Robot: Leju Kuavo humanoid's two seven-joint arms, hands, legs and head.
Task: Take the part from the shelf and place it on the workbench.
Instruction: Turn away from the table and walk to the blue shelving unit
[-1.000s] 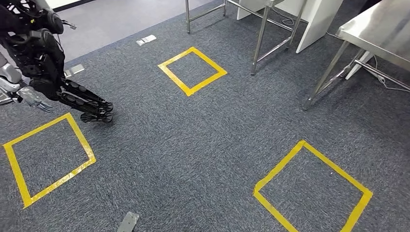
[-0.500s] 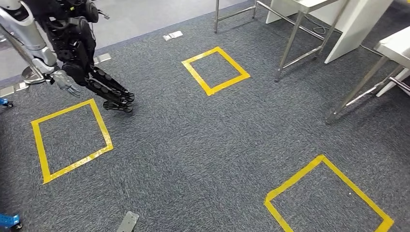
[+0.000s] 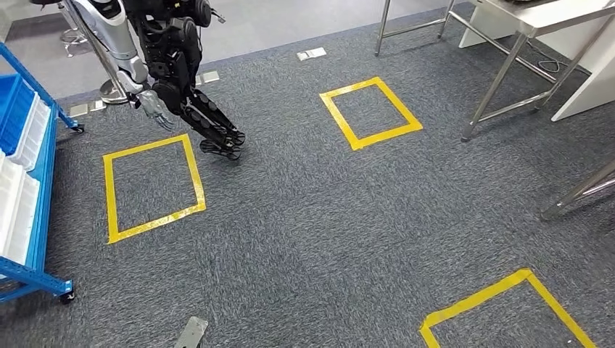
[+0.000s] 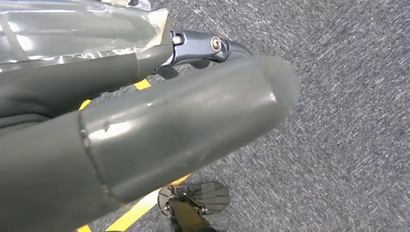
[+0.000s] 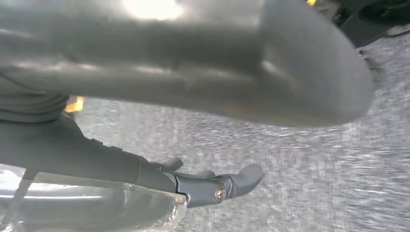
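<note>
Grey carpet, yellow tape squares, blue shelf, both robot hands open and empty.

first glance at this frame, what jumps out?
A second humanoid robot stands at the far left of the grey carpet, one foot beside a yellow tape square. Two more tape squares mark the floor: one further back near the middle, one cut off at the near right. A blue shelf with bins stands at the left edge, metal table legs far right.

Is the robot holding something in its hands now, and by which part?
Nothing is held: the left hand and right hand hang over bare carpet.
</note>
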